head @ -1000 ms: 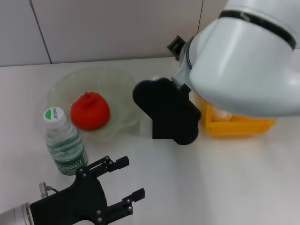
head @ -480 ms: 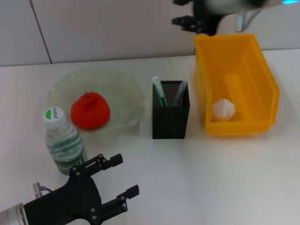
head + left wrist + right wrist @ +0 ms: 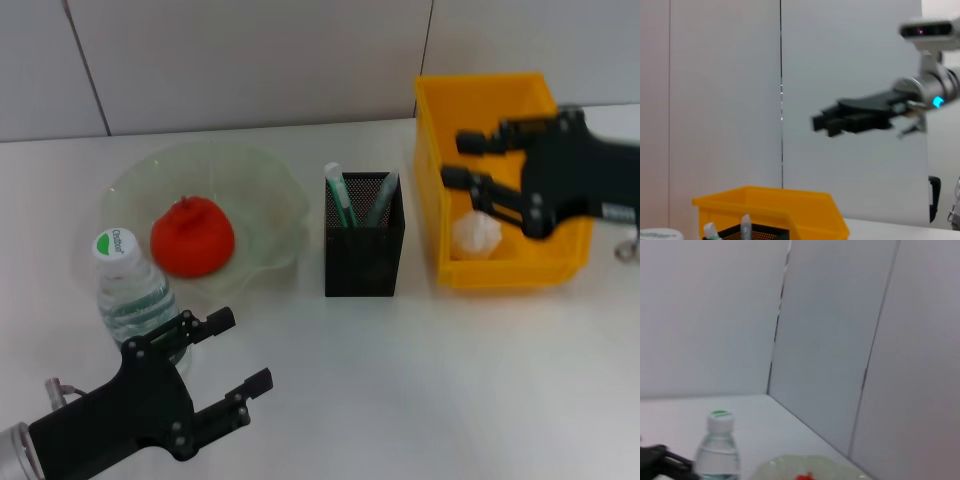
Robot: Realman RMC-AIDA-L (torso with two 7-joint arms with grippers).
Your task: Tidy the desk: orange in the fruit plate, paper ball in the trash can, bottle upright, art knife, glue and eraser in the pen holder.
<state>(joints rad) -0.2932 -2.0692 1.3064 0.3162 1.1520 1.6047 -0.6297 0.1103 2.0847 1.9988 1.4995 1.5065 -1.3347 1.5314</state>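
Note:
The orange [image 3: 193, 237] lies in the pale-green fruit plate [image 3: 262, 180]. In front of the plate the bottle [image 3: 135, 298] stands upright, white cap on top. My left gripper [image 3: 242, 348] is open and empty, low at the front left, just right of the bottle. The black mesh pen holder [image 3: 364, 255] holds two slim green-and-white items; which is the art knife or the glue I cannot tell. The eraser is hidden. Inside the yellow trash can [image 3: 500, 110] sits the paper ball [image 3: 477, 234]. My right gripper [image 3: 458, 160] hangs open and empty above the can, beside the ball.
A pale wall runs along the back of the white table. The left wrist view shows the right gripper [image 3: 821, 122] in the air above the trash can [image 3: 775, 205]. The bottle [image 3: 717, 450] and plate [image 3: 790, 467] appear in the right wrist view.
The right arm, which blocked the view, swung off to the back and now reaches in from the right over the trash can. The left gripper shifted slightly to the left.

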